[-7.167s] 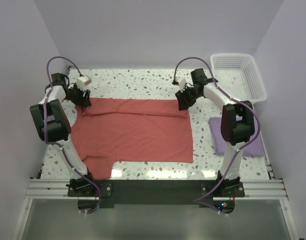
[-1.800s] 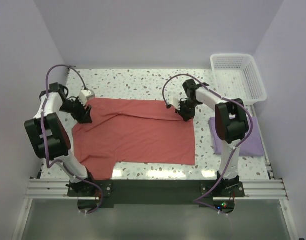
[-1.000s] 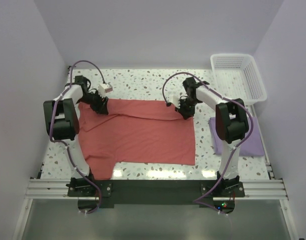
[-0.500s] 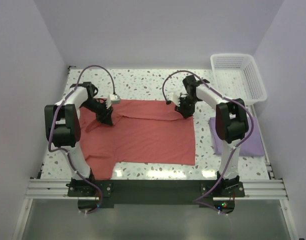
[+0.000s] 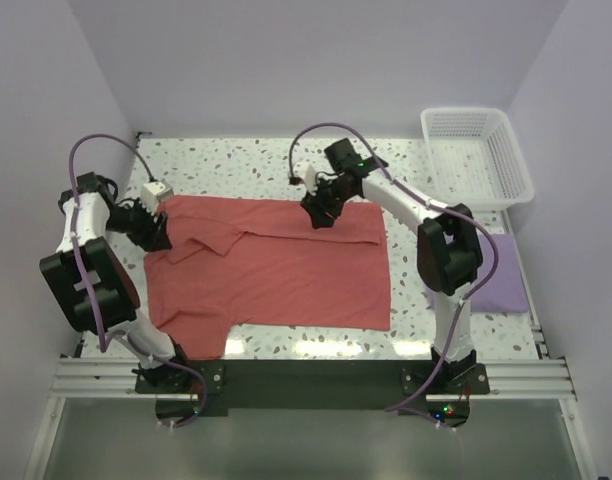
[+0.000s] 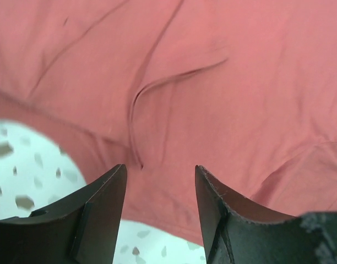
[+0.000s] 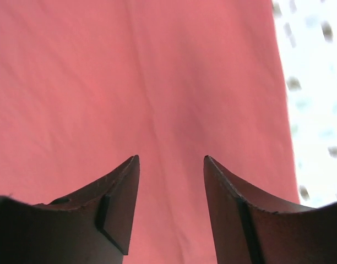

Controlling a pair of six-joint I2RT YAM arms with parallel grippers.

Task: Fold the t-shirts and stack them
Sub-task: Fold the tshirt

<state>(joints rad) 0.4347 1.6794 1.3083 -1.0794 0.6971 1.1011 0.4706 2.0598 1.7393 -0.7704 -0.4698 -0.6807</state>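
Left gripper point(image 5: 158, 234) and right gripper point(image 5: 318, 214) both spread, pinching nothing, over the salmon t-shirt point(image 5: 286, 275).
Top view: salmon t-shirt lies flat mid-frame on the speckled table point(image 5: 256, 160), left gripper at its left edge, right gripper at its upper edge; lavender t-shirt point(image 5: 508, 285) folded at right, partly hidden by the right arm, white basket point(image 5: 481, 150) upper right. Left wrist: fingers point(image 6: 99, 209) apart above wrinkled salmon cloth, table at lower left. Right wrist: fingers point(image 7: 119, 203) apart above smooth salmon cloth, table at right edge.
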